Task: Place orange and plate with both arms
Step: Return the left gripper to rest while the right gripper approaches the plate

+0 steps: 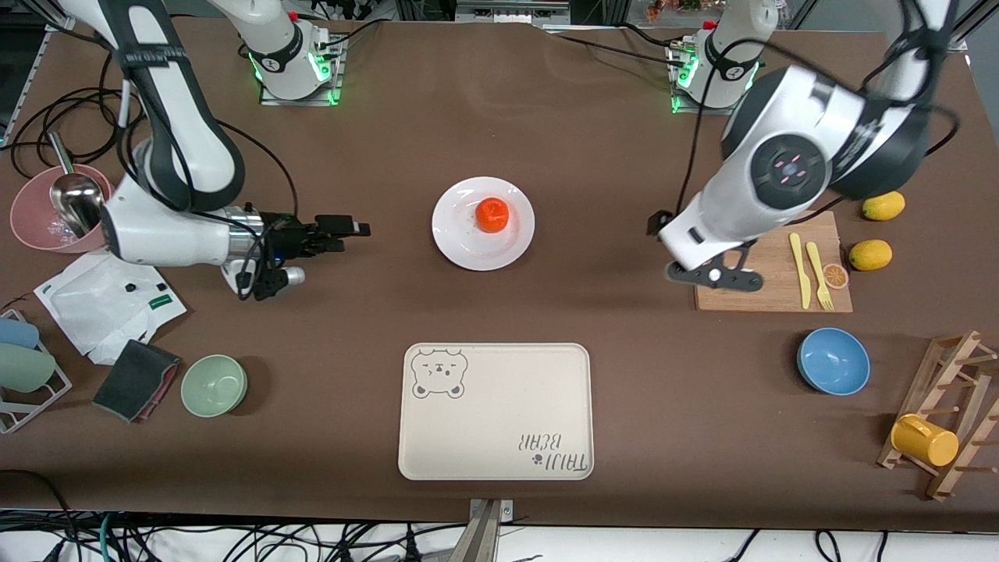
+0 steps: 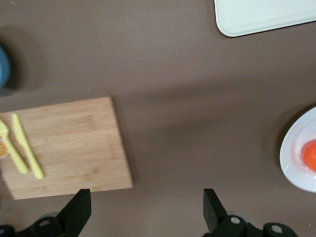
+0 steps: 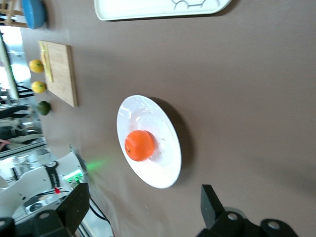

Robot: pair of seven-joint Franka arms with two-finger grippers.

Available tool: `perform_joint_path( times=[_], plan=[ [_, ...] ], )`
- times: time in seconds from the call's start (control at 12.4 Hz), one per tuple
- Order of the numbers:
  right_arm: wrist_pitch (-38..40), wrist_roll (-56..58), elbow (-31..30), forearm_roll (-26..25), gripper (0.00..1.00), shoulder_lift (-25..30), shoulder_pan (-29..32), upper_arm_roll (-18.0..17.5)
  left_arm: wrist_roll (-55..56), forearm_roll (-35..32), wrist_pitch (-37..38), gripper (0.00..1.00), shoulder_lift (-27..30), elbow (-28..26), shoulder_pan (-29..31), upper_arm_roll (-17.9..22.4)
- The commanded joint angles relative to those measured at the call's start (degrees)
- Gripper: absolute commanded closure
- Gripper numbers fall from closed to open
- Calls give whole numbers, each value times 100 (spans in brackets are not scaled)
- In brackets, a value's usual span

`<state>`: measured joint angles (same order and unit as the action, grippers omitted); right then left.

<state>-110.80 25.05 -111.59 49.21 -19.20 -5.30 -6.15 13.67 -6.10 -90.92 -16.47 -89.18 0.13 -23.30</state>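
Front: small reddish-orange orange (image 1: 492,215) sitting on glossy round white plate (image 1: 483,223) mid-table, well off every edge; right gripper (image 1: 350,229) beside it, fingers unclear | Left wrist: left gripper (image 2: 147,207) spread wide, empty, by bamboo cutting board (image 2: 69,146) | Right wrist: right fingers gaping wide; risk of rolling orange if plate tipped.
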Motion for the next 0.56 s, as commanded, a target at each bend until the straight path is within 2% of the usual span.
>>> perform_joint_path(
  times=[0.0,0.08,0.16,0.24,0.32,0.48],
  plan=[
    [-624,798,-537,710,0,-135,47,-289,-976,-41,442,0,608,-73,503,-61],
    [-835,931,-678,895,0,-214,47,-395,-1371,-14,487,0,705,-55,723,-70],
    [-1072,1054,-766,993,0,-285,47,-544,-1584,447,496,0,767,23,856,-26],
    [-1371,1133,-889,1107,0,-329,47,-711,-1543,765,470,0,1029,-28,848,53],
    [-1635,1265,-1012,1256,0,-390,47,-869,-1560,777,478,0,1118,-38,796,254],
    [-1822,2018,-1127,1834,0,-636,47,-1011,-1622,760,417,0,1303,-38,-88,1629]
  ],
)
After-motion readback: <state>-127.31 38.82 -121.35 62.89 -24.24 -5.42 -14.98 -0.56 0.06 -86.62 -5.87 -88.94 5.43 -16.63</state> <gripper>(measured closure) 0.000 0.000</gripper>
